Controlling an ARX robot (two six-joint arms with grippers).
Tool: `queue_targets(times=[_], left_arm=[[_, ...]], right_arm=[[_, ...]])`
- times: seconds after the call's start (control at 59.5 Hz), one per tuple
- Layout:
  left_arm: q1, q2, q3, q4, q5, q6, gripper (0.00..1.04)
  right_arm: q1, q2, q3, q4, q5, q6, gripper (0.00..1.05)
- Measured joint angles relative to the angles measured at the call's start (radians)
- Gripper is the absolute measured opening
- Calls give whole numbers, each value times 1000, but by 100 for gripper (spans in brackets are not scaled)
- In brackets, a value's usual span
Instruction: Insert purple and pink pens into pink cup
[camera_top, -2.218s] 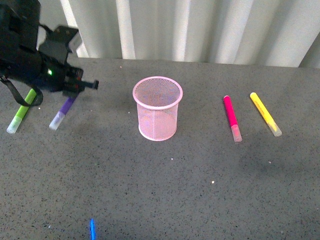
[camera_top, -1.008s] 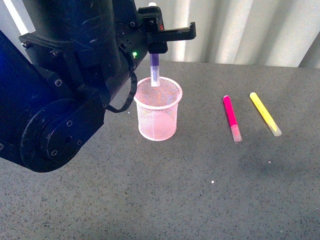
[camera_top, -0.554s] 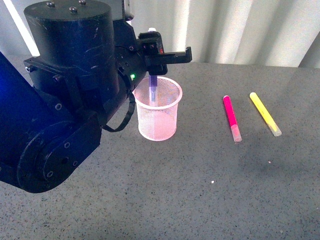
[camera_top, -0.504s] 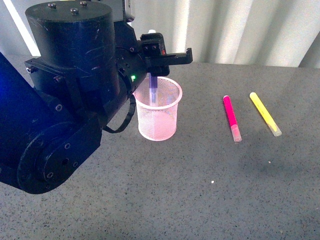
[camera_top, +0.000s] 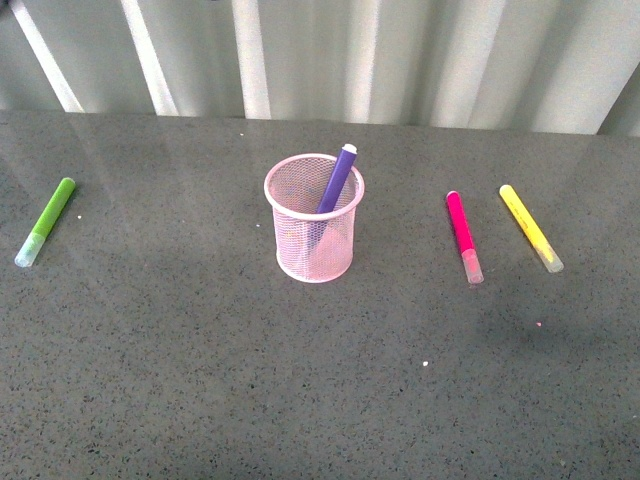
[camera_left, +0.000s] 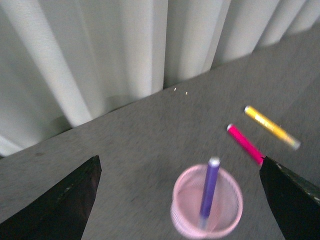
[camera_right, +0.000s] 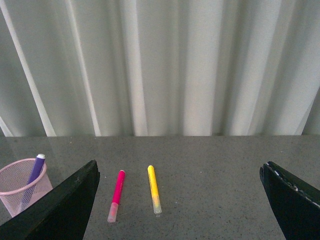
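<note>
At the far left of the table (camera_top: 300, 400), a lime green marker (camera_top: 45, 222) was seen lying flat, well apart from everything else. Near the middle, the pink cup (camera_top: 300, 255) was found upright. The purple pen (camera_top: 336, 178) was already lodged in it, tilted, with its upper end propped on the rim and standing clear above it. To the right of the cup, the pink pen (camera_top: 461, 228) was seen flat on the table, its frosted cap toward the robot. A yellow marker (camera_top: 528, 226) was seen just beside it, not touching.

Neither arm was shown in the front view. In the wrist views, the jaws of the left gripper (camera_left: 179, 162) were seen spread wide with nothing between them, above the cup. Those of the right gripper (camera_right: 178, 164) were equally wide and empty, held well back from the two markers.

The task was judged half done, with only the pink pen still to be collected. Trouble could be expected from the yellow marker's closeness: a finger might nudge it or close on it by mistake. The round barrel might roll if pinched off-centre. On lowering, the pink pen might strike the leaning purple pen or the rim, and the light mesh cup might be tipped.
</note>
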Motion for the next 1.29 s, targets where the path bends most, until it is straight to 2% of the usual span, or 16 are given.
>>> queue_targets(times=[0.067,0.218,0.252,0.286,0.302,0.353,0.42,0.521,0.605,0.689,0.722,1.008,1.042,1.092,1.294], left_arm=[[27,-47,0,-98,8,128,98],[33,-26,-8,-115,9,226,98],[24,-16,-23,-83,-31,222,97],[10,-16,-98,115,-210,146,89],[9,-17,-109,141,-230,146,88],[5,-33,-217,376,-397,40,78],[16,-74,-326,559,-484,-50,67],[55,-166,-447,685,-489,-121,49],[85,-244,-544,709,-467,-148,31],[107,-318,-650,712,-435,-156,8],[114,-352,-682,712,-420,-162,4],[164,-553,-828,665,-382,-169,4],[192,-580,-841,650,-331,-169,4],[217,-618,-859,630,-313,-169,4],[235,-688,-933,637,-314,-170,4]], right_arm=[[0,0,0,0,0,0,98],[0,0,0,0,-3,0,98],[0,0,0,0,-3,0,98],[0,0,0,0,0,0,98],[0,0,0,0,0,0,98],[0,0,0,0,-1,0,98],[0,0,0,0,2,0,98],[0,0,0,0,1,0,98],[0,0,0,0,-2,0,98],[0,0,0,0,0,0,98],[0,0,0,0,0,0,98],[0,0,0,0,0,0,98],[0,0,0,0,0,0,98],[0,0,0,0,0,0,98],[0,0,0,0,0,0,98]])
